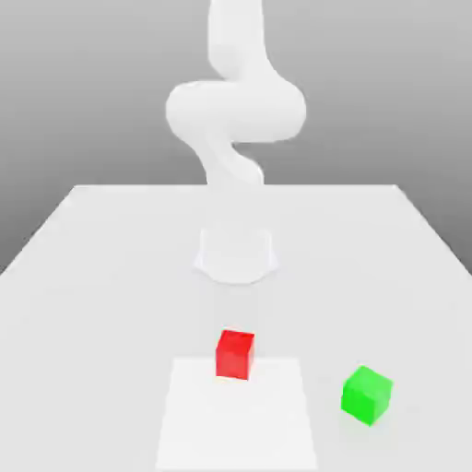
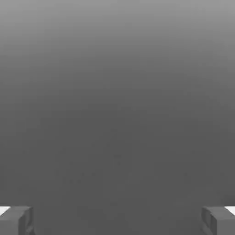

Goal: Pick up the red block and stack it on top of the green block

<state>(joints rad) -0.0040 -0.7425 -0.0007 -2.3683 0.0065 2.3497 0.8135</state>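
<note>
I see 1 block (image 1: 235, 356) in plain bright red, its front face a touch lighter than the deeper red on top, with no pattern on it. The other block (image 1: 367, 395) is a solid, vivid green, 1 hue with slightly darker shading on 1 side. My arm (image 1: 237, 111) is white all over, its shading very faint. The tabletop (image 1: 120, 304) is a pale, even grey-white, and the square patch (image 1: 237, 424) on it is a purer white. My 2 fingers (image 2: 17, 221) are dark grey with small white areas beside them.
</note>
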